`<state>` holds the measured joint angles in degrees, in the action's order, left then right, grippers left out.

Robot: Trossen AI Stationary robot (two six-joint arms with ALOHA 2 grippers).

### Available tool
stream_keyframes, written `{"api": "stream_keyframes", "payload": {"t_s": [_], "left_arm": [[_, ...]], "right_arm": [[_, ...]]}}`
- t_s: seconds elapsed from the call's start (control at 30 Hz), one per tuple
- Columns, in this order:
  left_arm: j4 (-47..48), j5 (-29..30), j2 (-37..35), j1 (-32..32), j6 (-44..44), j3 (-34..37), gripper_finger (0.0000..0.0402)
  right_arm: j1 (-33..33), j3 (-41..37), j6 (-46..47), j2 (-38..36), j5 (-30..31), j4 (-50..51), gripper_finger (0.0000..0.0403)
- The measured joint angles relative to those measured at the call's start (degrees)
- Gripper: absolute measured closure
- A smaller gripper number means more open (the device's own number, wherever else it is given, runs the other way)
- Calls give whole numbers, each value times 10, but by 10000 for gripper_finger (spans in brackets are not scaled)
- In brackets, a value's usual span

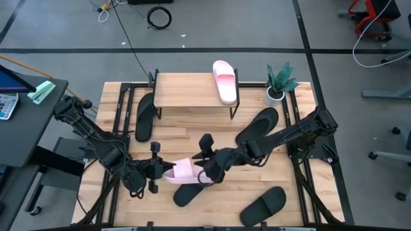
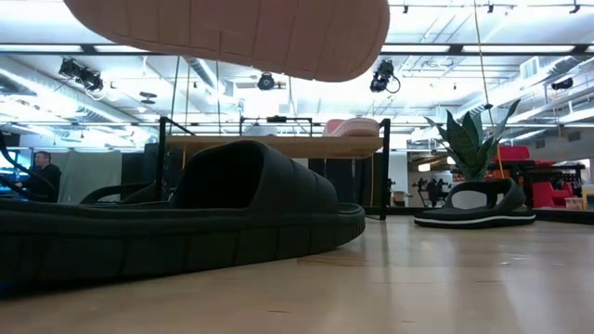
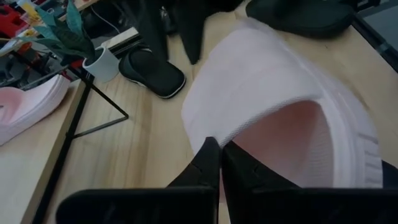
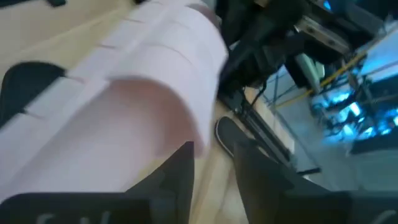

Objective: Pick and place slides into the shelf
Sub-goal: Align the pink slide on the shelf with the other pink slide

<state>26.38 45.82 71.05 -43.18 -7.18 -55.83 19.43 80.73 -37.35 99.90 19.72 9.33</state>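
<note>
A pale pink slide (image 1: 183,170) hangs in the air near the table's near-middle, between my two grippers; the low view shows its sole (image 2: 241,32) from below. My left gripper (image 1: 164,171) is shut on it from the left. My right gripper (image 1: 203,172) stands open at its right end, the slide (image 4: 118,106) lying along one finger (image 4: 180,165). A black slide (image 1: 189,192) lies flat on the table under it. The second pink slide (image 1: 225,81) lies sole-down on the shelf's (image 1: 189,90) right end. My left gripper pinches the pink slide's strap at its edge (image 3: 214,134), one finger outside the strap (image 3: 208,163) and one at the opening under it (image 3: 245,171). It comes slanting down from the table's left. The slide is lifted clear of the table. My right gripper: I cannot tell whether the finger beside the slide touches it; nothing shows between its fingers.
Black slides (image 1: 144,117) lie left of the shelf, right of it (image 1: 258,125) and at the near edge (image 1: 263,205). A potted plant (image 1: 279,82) stands at the far right corner. Bare wood shows between the shelf and the grippers.
</note>
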Motion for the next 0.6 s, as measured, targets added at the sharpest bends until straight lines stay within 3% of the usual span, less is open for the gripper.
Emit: {"api": "stream_keyframes", "payload": {"t_s": [0.3, 0.6], "left_arm": [[-73, 6, 0, 5, 93, 0, 396], [-78, 6, 0, 40, 106, 0, 395]], "right_arm": [[1, 0, -36, 7, 7, -26, 261], [-2, 0, -53, 6, -11, -75, 273]]}}
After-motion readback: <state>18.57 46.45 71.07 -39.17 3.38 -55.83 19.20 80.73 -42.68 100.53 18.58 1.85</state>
